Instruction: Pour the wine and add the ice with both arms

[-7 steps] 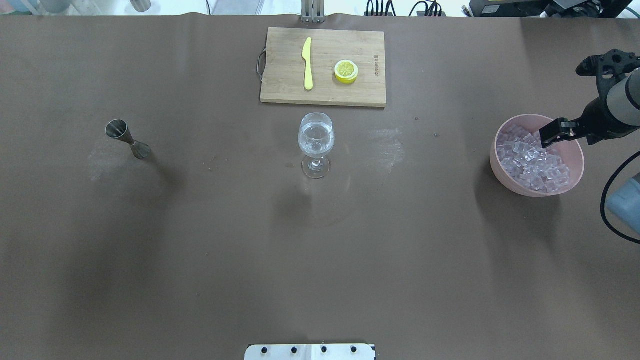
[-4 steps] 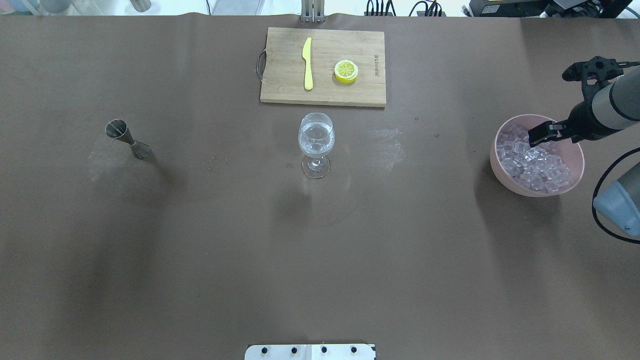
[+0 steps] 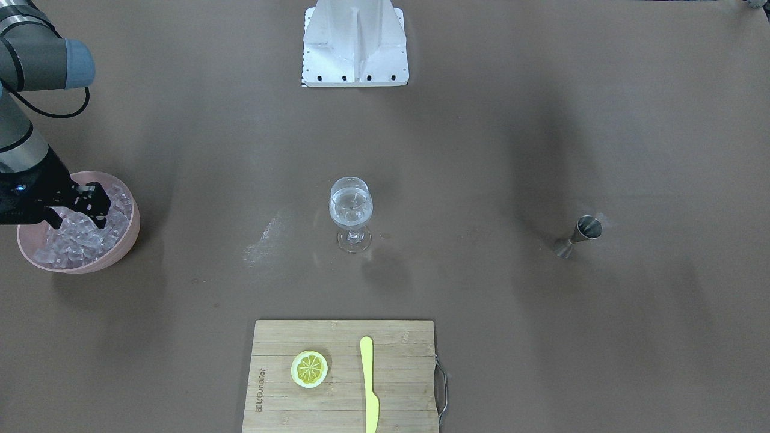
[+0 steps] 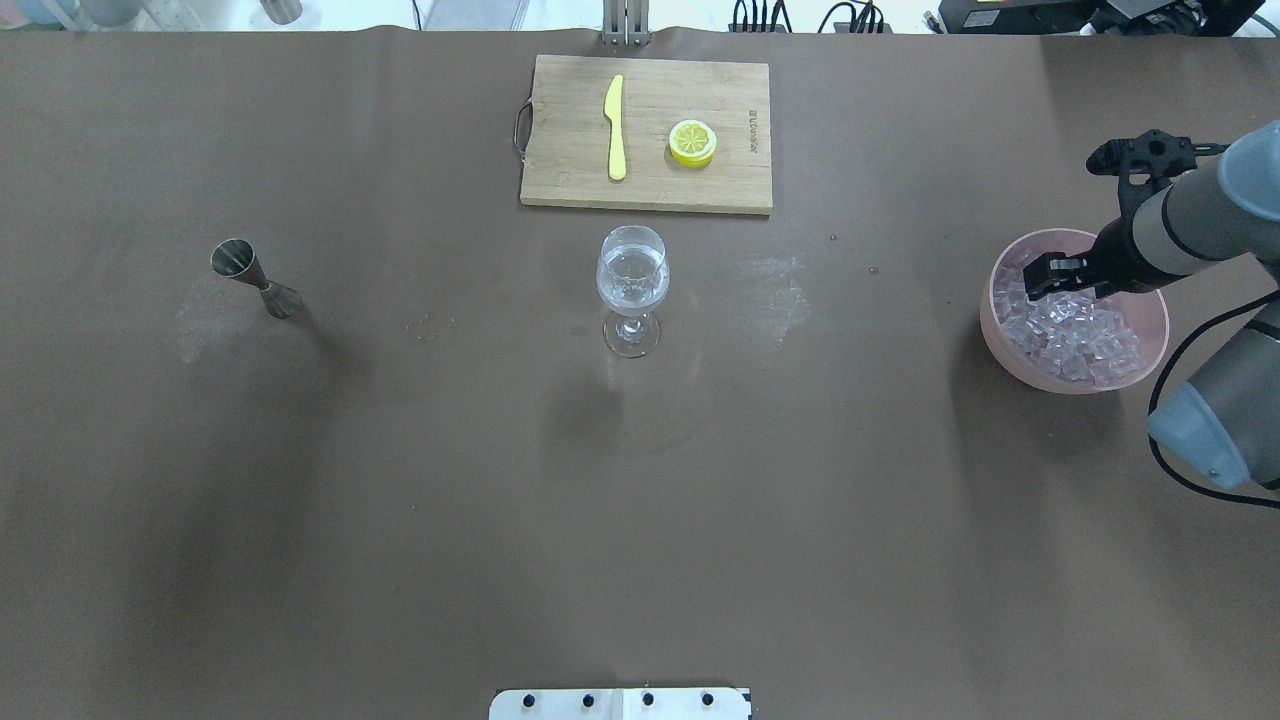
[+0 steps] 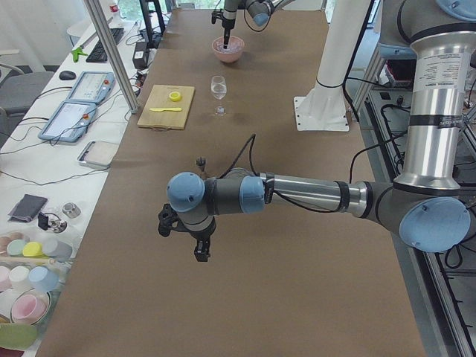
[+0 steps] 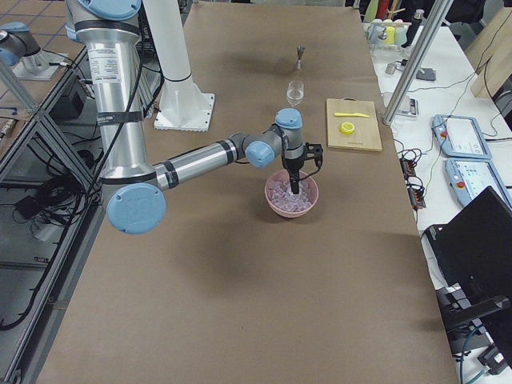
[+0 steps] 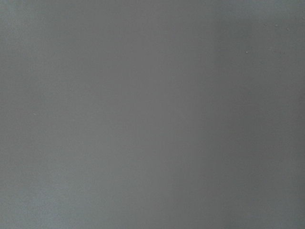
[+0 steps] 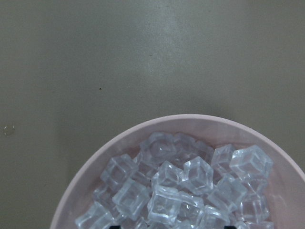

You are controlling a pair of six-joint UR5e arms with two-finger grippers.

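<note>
Overhead exterior: right gripper (image 4: 1045, 276), fingers apart and seemingly empty, has shifted across the pink bowl (image 4: 1060, 383) toward the rim nearest the glass (image 4: 632, 275), low over the ice (image 4: 1080, 335) heaped inside; no cube picked yet.

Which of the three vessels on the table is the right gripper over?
The pink bowl, the only one holding ice; the wine glass and the metal jigger stand far from the right gripper.

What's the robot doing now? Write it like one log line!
step: ice pickup | right arm: jaws open over ice in pink bowl | left arm: over table, jaws unclear
</note>
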